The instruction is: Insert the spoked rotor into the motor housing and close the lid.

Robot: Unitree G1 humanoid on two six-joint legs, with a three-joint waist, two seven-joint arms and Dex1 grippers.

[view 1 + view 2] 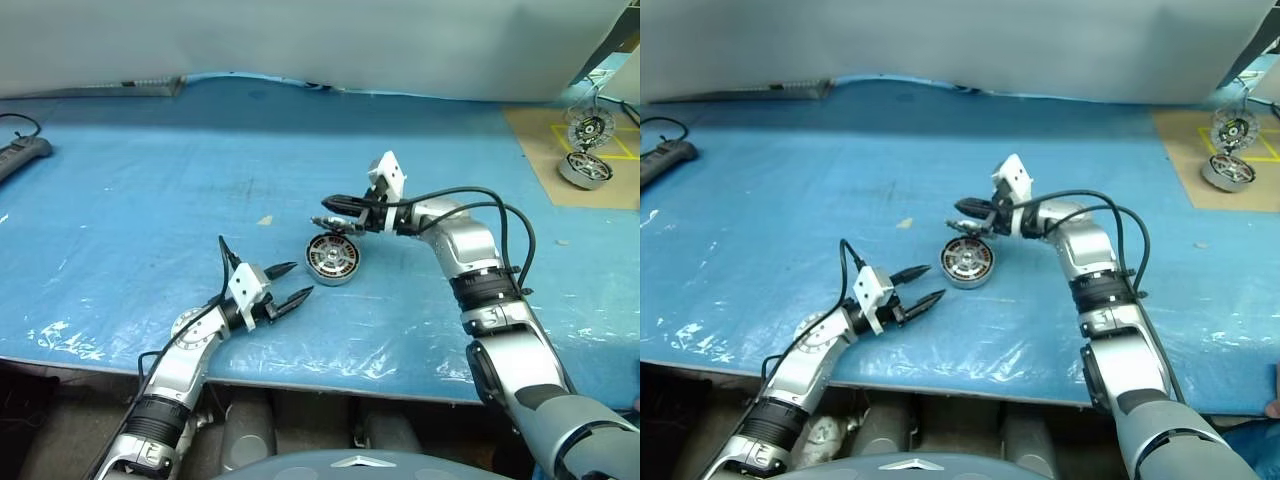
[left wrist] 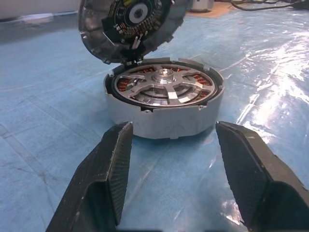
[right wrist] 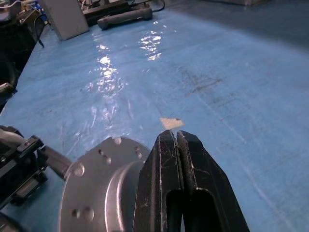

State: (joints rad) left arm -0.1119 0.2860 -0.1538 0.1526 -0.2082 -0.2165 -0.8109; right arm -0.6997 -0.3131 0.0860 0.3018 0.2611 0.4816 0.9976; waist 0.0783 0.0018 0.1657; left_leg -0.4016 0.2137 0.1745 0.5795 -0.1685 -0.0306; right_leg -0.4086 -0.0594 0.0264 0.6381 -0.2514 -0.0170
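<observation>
Black rubbery pads line the left gripper [image 1: 289,283], whose jaws stand spread and empty, level with the tabletop and aimed at the motor housing [image 2: 164,99] just beyond them to the right. The right gripper [image 3: 176,140] has its jaws pressed together on nothing; its tips sit just behind the raised lid [image 3: 99,186], on the far side, though whether they touch its back I cannot tell.

The housing stands near the middle of the blue table [image 1: 150,190]. The spoked rotor [image 2: 166,87] already lies inside it, silver spokes over copper windings, apparently seated flush. The lid stands up on its hinge at the far rim, toothed edge and inner circuit board facing the left gripper.

All of this is machined metal: stiff, dense for its size, smooth-walled and likely slippery on the glossy plastic sheet. A push on the lid could skate the whole can, so the spread left jaws look well placed to brace the plain outer wall. The lid is best pressed on its flat back near the top edge, away from the hinge, which looks like the weak point.

The hinge is largely masked by the lid's edge, and the rotor's seating depth cannot be confirmed. A duplicate motor [image 1: 586,168] sits far right, small and indistinct.
</observation>
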